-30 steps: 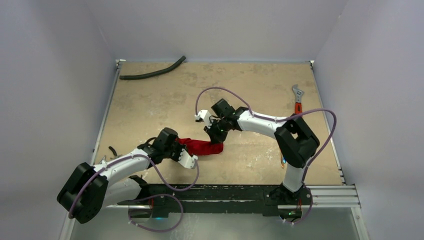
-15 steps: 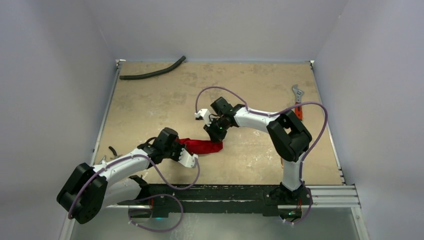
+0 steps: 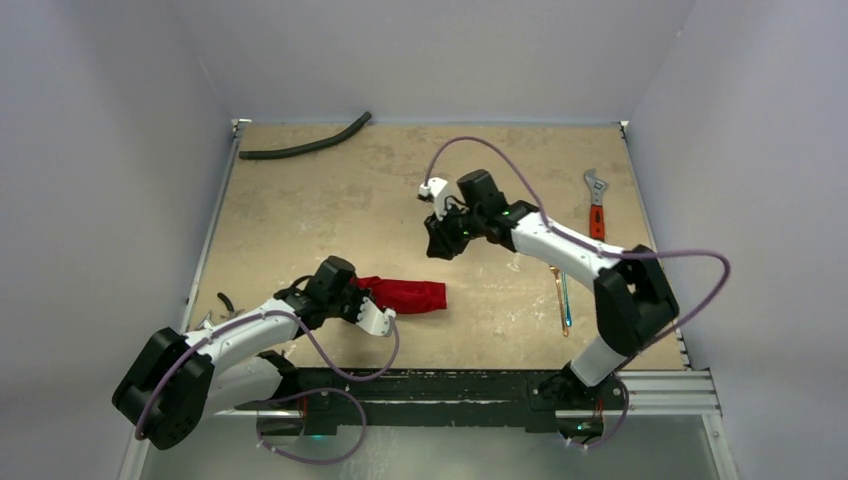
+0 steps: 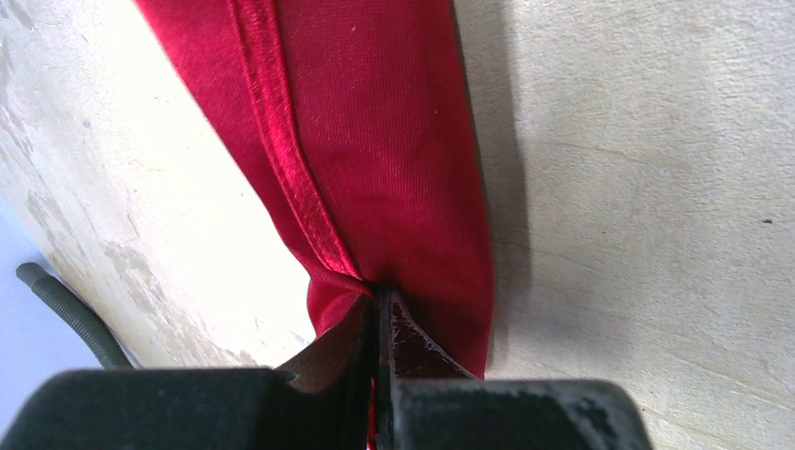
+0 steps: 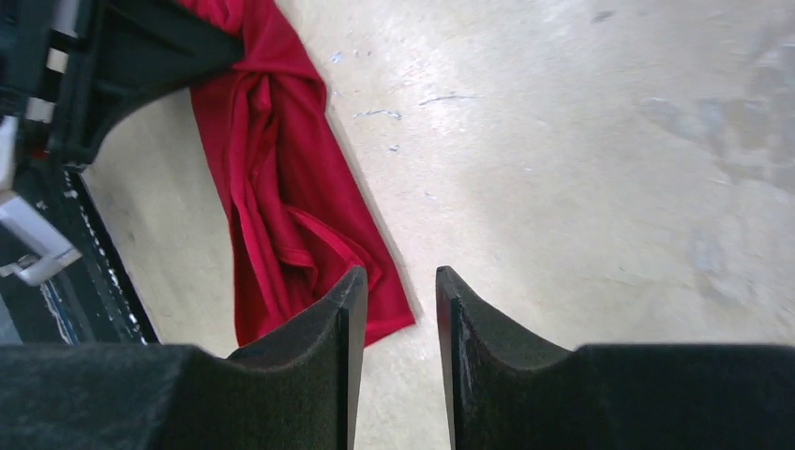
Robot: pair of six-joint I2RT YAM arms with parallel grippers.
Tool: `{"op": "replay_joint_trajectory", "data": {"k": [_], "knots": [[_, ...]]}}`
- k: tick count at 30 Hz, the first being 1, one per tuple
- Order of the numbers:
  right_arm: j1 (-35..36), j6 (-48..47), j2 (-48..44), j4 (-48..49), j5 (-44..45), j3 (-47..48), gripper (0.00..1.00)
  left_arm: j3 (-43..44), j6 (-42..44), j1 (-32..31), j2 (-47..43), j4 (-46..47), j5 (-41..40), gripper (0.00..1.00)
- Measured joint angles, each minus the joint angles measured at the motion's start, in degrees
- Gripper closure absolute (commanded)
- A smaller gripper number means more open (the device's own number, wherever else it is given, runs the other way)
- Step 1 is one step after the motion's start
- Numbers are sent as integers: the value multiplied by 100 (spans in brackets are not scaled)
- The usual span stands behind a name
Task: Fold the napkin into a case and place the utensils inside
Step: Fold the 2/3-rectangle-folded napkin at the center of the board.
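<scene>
Red napkin, pinched only by the left gripper, could unfold while the part-open, empty right gripper hovers apart.

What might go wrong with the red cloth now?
The napkin lies bunched, and only the left end effector pinches one end, so a tug may drag it or spoil its folds. The utensils lie flat and thin, so the right end effector, open and empty, might slip off them.
</scene>
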Motion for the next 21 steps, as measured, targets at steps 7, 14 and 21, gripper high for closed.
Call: {"op": "replay_joint_trajectory", "data": {"k": [7, 14, 21], "knots": [[-192, 380, -1130, 909, -927, -1060, 96, -9, -4, 0, -2, 11, 0, 100], [616, 581, -1257, 1425, -1412, -2118, 75, -7, -61, 0, -2, 13, 0, 100], [1156, 728, -1541, 2133, -986, -2638, 85, -7, -144, 0, 0, 28, 0, 100]]}}
